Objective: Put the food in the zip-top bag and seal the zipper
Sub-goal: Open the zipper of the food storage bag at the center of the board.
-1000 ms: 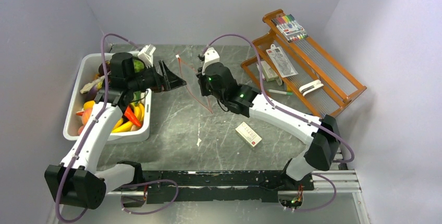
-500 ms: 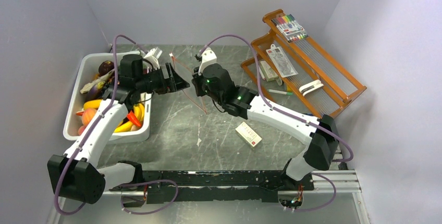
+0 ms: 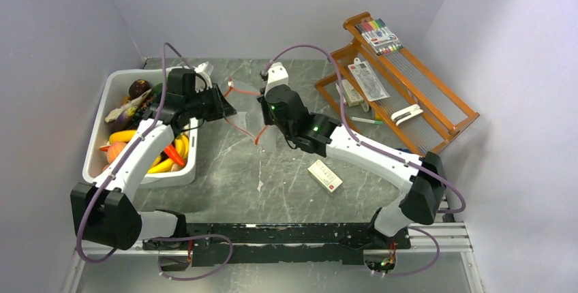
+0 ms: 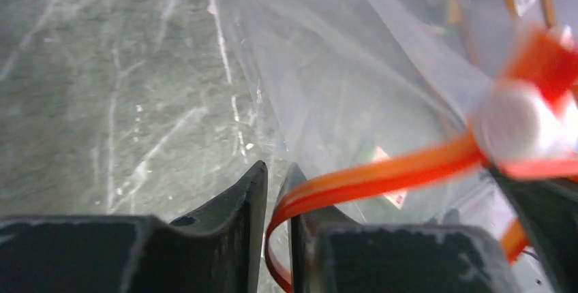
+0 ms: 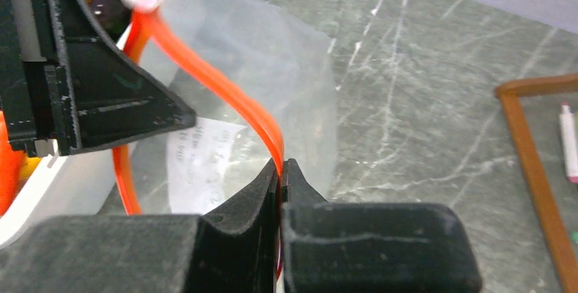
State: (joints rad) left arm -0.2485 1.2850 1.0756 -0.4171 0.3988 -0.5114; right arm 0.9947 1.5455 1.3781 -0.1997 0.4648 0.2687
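The clear zip-top bag hangs between my two grippers over the back middle of the table. My left gripper has its jaws almost together, with the red-orange zipper running between them. The strip's white slider shows blurred to the right. My right gripper is shut on the zipper on the bag's other side. In the top view my left gripper and right gripper face each other. The food lies in the white tub: a banana, a peach and a red chilli.
A small white-and-red box lies on the table in front of the right arm. A wooden rack at the back right holds a markers pack and papers. Walls close in on the left, back and right.
My left gripper came down a little at the bag's mouth and closed on the zipper strip. The bag's mouth has spread. My right gripper kept its hold.
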